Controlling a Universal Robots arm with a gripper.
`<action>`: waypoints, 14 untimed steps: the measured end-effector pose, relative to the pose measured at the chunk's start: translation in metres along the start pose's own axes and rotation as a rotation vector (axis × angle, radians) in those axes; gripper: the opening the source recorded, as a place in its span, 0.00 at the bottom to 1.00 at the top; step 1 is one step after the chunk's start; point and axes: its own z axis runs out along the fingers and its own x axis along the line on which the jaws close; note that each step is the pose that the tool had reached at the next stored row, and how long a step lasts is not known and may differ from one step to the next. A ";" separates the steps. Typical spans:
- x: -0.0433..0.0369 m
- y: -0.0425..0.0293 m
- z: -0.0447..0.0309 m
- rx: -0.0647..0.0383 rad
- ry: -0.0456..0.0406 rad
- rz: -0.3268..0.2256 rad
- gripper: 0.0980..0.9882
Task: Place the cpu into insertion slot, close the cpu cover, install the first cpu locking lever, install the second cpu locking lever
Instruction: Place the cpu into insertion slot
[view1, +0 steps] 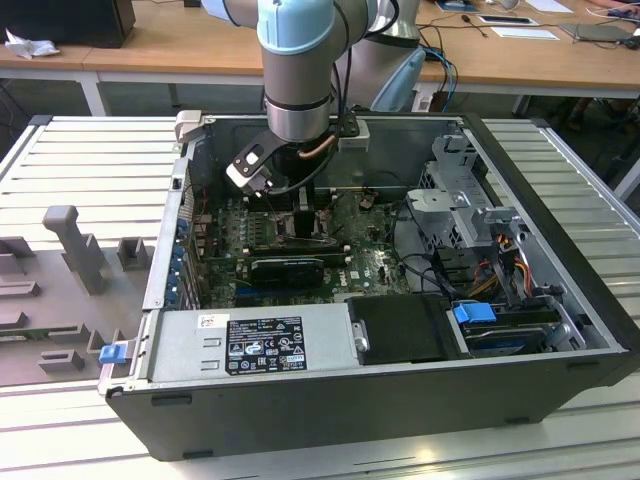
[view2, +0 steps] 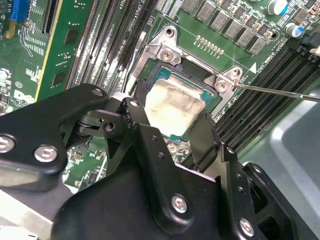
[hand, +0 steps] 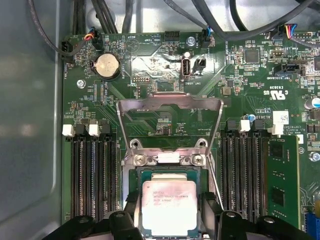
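Gripper (view2: 167, 120) straddles the cpu (view2: 172, 107) in the insertion slot (hand: 172, 171) (grasping or released, cannot tell); cpu cover (hand: 170, 102) raised.

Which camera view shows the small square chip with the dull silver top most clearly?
The first wrist view: the small flat square silver-topped chip faces the camera squarely. The second wrist view shows it obliquely, the black gripper covering one side. In the exterior view the arm stands over that spot.

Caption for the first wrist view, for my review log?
Gripper over the silver chip lying in its socket, cover frame open.
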 end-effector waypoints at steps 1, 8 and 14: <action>0.0000 0.0000 0.0000 0.000 0.0000 0.000 0.57; 0.0002 0.0004 -0.0072 0.000 -0.0003 0.000 0.48; 0.0002 0.0005 -0.0080 0.000 -0.0015 0.000 0.07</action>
